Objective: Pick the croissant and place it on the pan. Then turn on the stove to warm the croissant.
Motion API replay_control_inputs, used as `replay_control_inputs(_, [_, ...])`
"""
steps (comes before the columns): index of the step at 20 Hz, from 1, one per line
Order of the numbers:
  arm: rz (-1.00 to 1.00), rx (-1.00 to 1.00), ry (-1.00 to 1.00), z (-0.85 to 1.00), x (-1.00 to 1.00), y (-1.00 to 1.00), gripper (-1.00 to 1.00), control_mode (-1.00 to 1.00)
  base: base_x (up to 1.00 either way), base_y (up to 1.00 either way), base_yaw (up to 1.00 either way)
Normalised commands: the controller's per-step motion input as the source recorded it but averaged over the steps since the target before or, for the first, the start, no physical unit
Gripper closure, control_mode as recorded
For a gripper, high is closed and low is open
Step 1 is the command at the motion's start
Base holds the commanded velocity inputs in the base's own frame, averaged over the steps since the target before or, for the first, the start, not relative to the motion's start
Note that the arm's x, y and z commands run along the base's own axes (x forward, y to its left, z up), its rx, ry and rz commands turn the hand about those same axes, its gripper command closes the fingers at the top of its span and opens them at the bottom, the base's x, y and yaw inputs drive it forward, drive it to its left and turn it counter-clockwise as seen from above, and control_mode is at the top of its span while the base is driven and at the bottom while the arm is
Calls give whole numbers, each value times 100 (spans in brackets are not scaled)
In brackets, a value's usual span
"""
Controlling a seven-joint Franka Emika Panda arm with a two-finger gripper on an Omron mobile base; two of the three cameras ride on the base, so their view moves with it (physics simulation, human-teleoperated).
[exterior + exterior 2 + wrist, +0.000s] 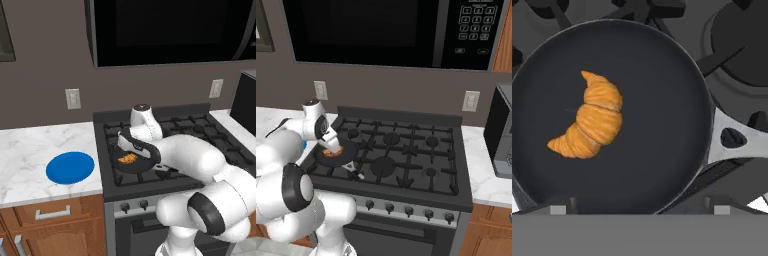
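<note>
The small golden-orange ridged croissant (590, 118) lies free inside the round dark shallow frying pan (662, 130), left of centre, directly beneath the released, spread two-finger gripper (639, 207), while the black gas stove's knobs (408, 211) sit well below the pan.

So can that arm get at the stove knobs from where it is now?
Probably yes. The croissant already lies in the pan, the fingers hold nothing, and the knobs along the stove front look unobstructed below the arm.
</note>
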Motion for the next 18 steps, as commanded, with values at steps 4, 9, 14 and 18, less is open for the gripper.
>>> replay_control_inputs(4, [10,-18,-9,30,-91,0,-100,-100,0,0,0])
replay_control_inputs(9, [11,-16,-9,29,-89,1,-100,-100,0,0,0])
replay_control_inputs(14, [15,-12,-2,25,-68,13,-100,-100,0,0,0])
replay_control_inputs(18, [15,-12,0,11,-53,26,-100,-100,0,0,0])
